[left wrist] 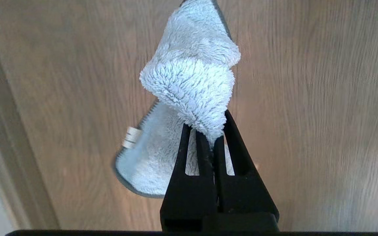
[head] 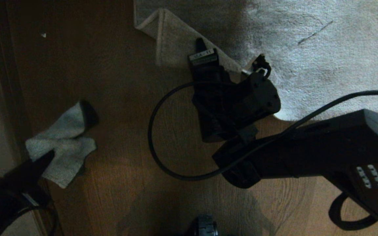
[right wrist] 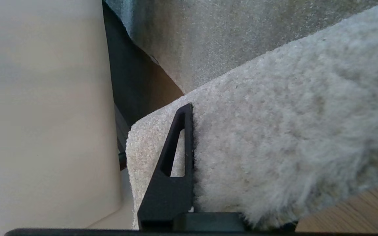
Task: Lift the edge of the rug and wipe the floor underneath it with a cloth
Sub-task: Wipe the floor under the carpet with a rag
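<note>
Our left gripper (left wrist: 212, 141) is clamped on the middle of the cloth (left wrist: 189, 82), which hangs twisted from the fingertips above the floor (left wrist: 307, 98), well off to the left of the rug. Our right gripper (head: 205, 55) pinches the rug edge (head: 172, 42) and holds it raised: in the right wrist view one finger (right wrist: 179, 147) lies against the pile, with the darker backing showing behind it and the corner folded up. The bare strip of floor we want lies just beside that raised edge, between the two arms. To do this well, we judge we should carry the cloth across to the rug, lay it flat on the boards instead of dragging a bunched knot, and keep the rug high enough that the left arm and its cable clear it.
</note>
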Robot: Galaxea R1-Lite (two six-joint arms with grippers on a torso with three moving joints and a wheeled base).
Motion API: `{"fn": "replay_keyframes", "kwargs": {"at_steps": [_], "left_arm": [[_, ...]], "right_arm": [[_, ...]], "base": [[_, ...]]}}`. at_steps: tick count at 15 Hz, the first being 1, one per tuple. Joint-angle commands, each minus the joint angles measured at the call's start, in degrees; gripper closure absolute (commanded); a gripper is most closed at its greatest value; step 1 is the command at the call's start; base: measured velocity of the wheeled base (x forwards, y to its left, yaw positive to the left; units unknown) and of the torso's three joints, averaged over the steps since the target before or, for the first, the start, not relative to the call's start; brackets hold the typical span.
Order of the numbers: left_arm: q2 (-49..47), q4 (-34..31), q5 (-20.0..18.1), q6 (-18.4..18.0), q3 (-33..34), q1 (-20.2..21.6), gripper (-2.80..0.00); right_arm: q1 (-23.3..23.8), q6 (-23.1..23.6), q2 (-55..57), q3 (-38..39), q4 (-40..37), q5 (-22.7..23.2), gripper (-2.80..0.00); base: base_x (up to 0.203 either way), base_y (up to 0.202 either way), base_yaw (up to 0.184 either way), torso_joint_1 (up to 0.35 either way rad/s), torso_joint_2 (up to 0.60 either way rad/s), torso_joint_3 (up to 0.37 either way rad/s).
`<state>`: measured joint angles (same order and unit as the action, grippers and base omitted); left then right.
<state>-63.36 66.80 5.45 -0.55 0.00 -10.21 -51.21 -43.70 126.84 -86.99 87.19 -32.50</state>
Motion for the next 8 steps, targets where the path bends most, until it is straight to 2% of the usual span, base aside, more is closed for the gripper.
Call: {"fn": "replay_keyframes", "kwargs": {"at_steps": [1, 4, 8], "left_arm": [[4.0, -2.9, -0.2, -0.1, -0.1, 1.5, 0.0], [7.0, -9.6, -0.3, -2.2, 0.0, 1.8, 0.0], [18.0, -25.8, -1.4, -3.9, -0.1, 1.5, 0.0]], "right_arm": [[0.0, -0.2, 0.0, 0.0, 2.8, -0.2, 0.0], [0.0, -0.2, -0.1, 0.0, 2.8, -0.2, 0.0], [0.0, 0.5, -0.1, 0.0, 2.8, -0.2, 0.0]], "base": [[0.0, 0.0, 0.0, 0.0, 0.0, 0.0], [0.0, 0.0, 0.0, 0.0, 0.0, 0.0], [0.0, 0.0, 0.0, 0.0, 0.0, 0.0]]}}
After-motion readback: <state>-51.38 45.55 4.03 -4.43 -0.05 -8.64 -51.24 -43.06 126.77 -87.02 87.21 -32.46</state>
